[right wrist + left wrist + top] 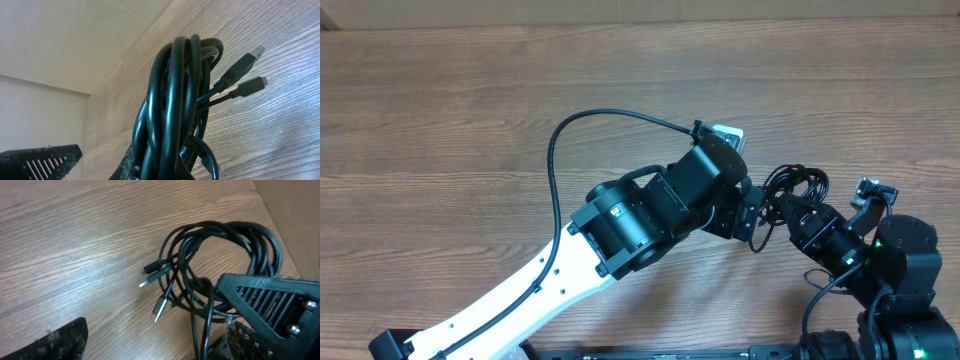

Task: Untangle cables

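The cables [796, 184] are a knotted bundle of thin black cords held above the wooden table [470, 120], right of centre. My right gripper [788, 208] is shut on the bundle. In the right wrist view the loops [175, 100] rise out of its jaws [165, 171], with two plug ends [250, 60] sticking out to the right. My left gripper [752, 215] sits just left of the bundle and is open. In the left wrist view its fingers [155, 330] are wide apart, the coil [220, 255] lies ahead of them, three plug ends [150, 282] point left, and one strand hangs between the fingers.
The right gripper's black slatted body [270, 302] fills the lower right of the left wrist view. The left arm's thick black wire [555, 150] arcs over the table. The table's far edge meets a pale wall [50, 40]. The right arm's base [905, 260] stands at the lower right.
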